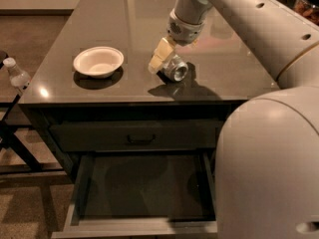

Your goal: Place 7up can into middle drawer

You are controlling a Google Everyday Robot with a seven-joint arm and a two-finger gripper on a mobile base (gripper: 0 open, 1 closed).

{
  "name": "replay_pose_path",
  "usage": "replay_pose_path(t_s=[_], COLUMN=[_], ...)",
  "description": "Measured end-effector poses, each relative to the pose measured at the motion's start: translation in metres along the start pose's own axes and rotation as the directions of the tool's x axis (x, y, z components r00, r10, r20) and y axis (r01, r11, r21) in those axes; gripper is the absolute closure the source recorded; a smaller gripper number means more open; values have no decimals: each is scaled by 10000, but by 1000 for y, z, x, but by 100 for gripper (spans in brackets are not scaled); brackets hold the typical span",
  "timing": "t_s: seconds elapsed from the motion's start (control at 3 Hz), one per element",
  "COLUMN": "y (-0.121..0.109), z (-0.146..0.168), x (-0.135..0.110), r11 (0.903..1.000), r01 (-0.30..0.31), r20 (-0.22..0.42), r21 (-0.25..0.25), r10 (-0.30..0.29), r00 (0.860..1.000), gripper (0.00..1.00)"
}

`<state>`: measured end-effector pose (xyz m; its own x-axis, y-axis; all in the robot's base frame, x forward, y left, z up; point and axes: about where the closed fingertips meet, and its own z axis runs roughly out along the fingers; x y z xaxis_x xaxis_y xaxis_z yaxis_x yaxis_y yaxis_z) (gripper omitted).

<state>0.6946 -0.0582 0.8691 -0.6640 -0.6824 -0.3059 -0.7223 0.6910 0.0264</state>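
The 7up can [176, 70] lies on its side over the dark tabletop [99, 14], its shiny round end facing me, right of the middle. My gripper [167, 66] comes down from the upper right and is open at the can. One cream finger [159, 57] shows against the can's left side; the other is hidden behind it. A shadow lies on the table just below the can. The middle drawer [142, 228] is pulled open below the table front, and its dark inside [144, 185] holds nothing.
A cream round bowl [98, 61] sits on the table to the left of the can. A closed drawer front with a dark bar handle [139, 139] is above the open drawer. A plastic bottle [17, 74] stands at the far left. My arm's large white body [269, 158] fills the right side.
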Motion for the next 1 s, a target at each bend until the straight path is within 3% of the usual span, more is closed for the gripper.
replay_pose_path(t_s=[1.0], y=[4], z=[25], x=[3], r11=[9998], r01=[-8], r20=[-319], r21=[-218], r10=[1], r00=[9995], gripper=[0])
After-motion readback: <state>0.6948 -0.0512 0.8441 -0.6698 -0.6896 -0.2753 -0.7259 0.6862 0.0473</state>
